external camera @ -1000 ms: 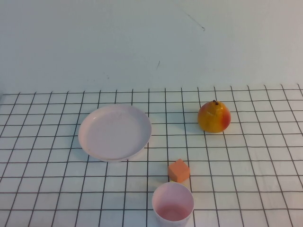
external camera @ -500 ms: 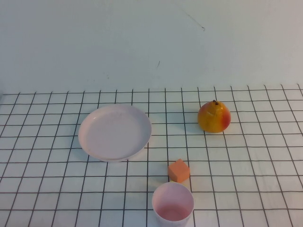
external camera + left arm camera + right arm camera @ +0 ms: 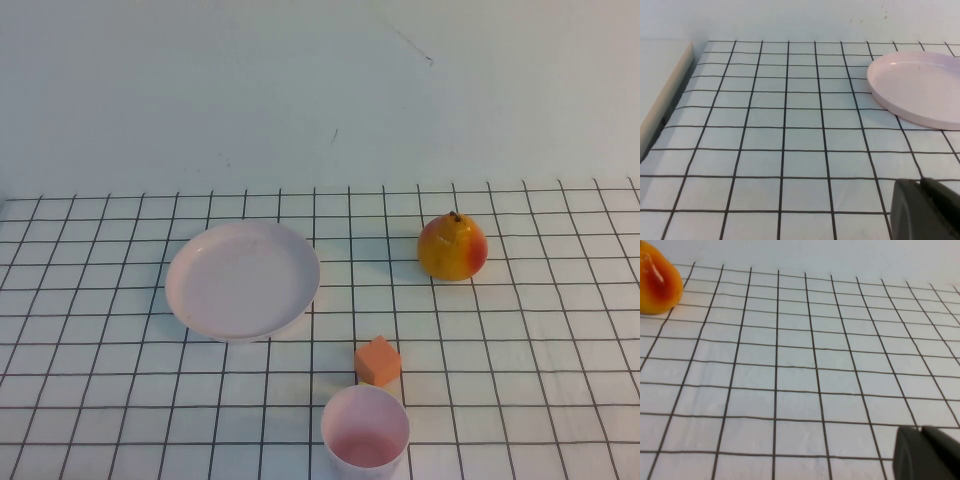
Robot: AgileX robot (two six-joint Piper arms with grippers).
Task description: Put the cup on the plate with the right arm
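Note:
The small pale pink cup (image 3: pixel 365 428) stands upright at the table's near edge, right of centre. The wide pink plate (image 3: pixel 242 280) lies empty to its far left; it also shows in the left wrist view (image 3: pixel 920 85). Neither arm shows in the high view. My right gripper (image 3: pixel 919 428) shows only as dark fingertips pressed together, empty, well above bare grid cloth, and the cup is not in its view. My left gripper (image 3: pixel 920 181) is likewise shut and empty, on the near side of the plate.
An orange cube (image 3: pixel 377 360) sits just beyond the cup, almost touching it. A yellow-red pear (image 3: pixel 452 247) stands at the far right, also in the right wrist view (image 3: pixel 657 280). A pale raised board (image 3: pixel 660 95) borders the grid cloth at the left.

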